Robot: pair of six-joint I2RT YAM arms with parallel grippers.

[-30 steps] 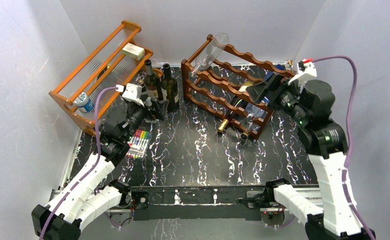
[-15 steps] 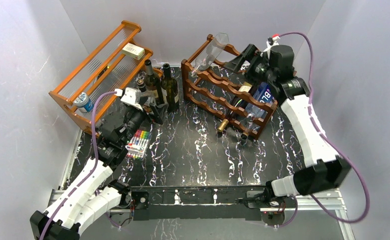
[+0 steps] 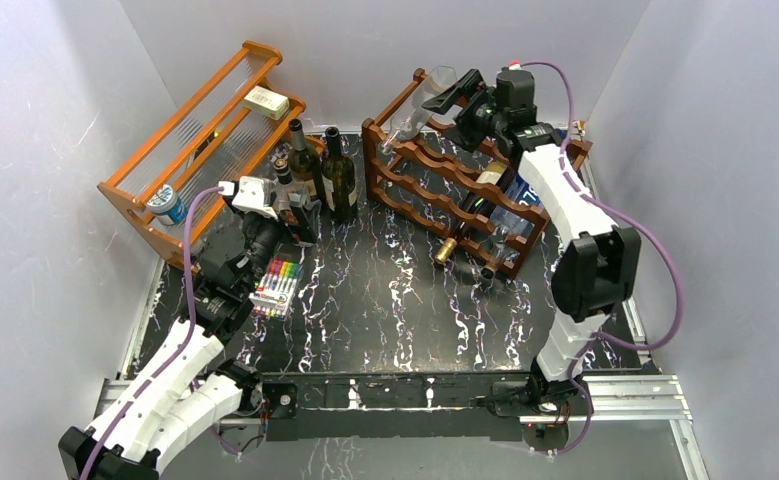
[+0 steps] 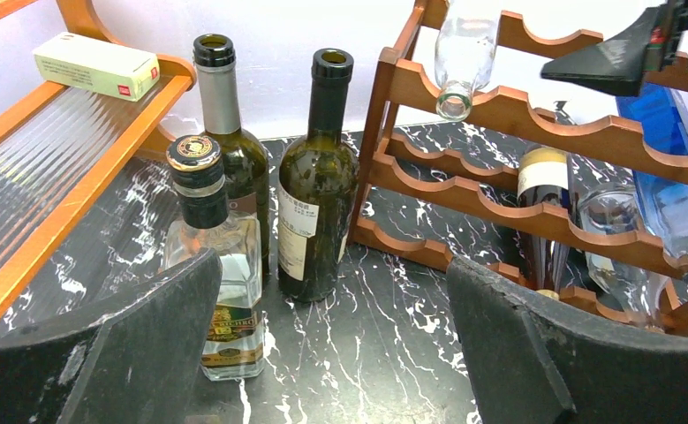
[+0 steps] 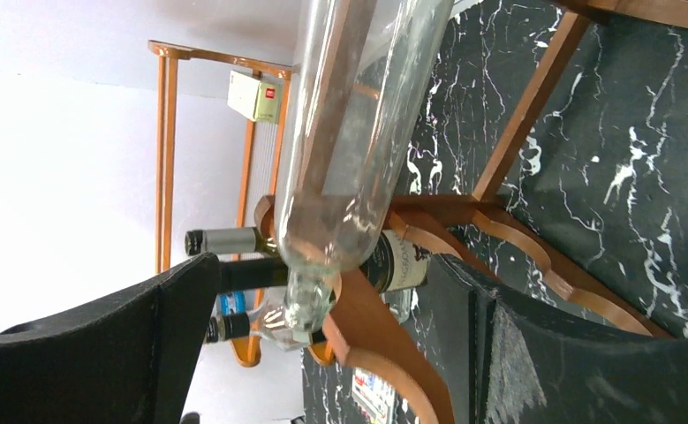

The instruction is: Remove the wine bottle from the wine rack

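The dark reddish-brown wine rack (image 3: 445,175) stands at the back right. A clear empty bottle (image 3: 420,105) lies tilted on its top tier, neck towards the front. My right gripper (image 3: 453,97) is open at the rack's top, beside this bottle. In the right wrist view the clear bottle (image 5: 358,132) runs between the open fingers of the gripper (image 5: 322,344) and rests on the scalloped rail (image 5: 393,344); no contact shows. A blue bottle (image 3: 520,192) and a dark bottle with a gold cap (image 3: 465,225) lie in lower tiers. My left gripper (image 3: 300,215) is open and empty.
Two dark bottles (image 4: 318,177) (image 4: 230,150) and a clear square bottle (image 4: 212,283) stand in front of the left gripper (image 4: 336,353). An orange shelf (image 3: 205,140) with a small box (image 3: 265,102) stands back left. A marker pack (image 3: 277,288) lies by the left arm.
My right arm has swung from the rack's right side down and back to the rack's top, next to the clear bottle. My left gripper has edged to the left.
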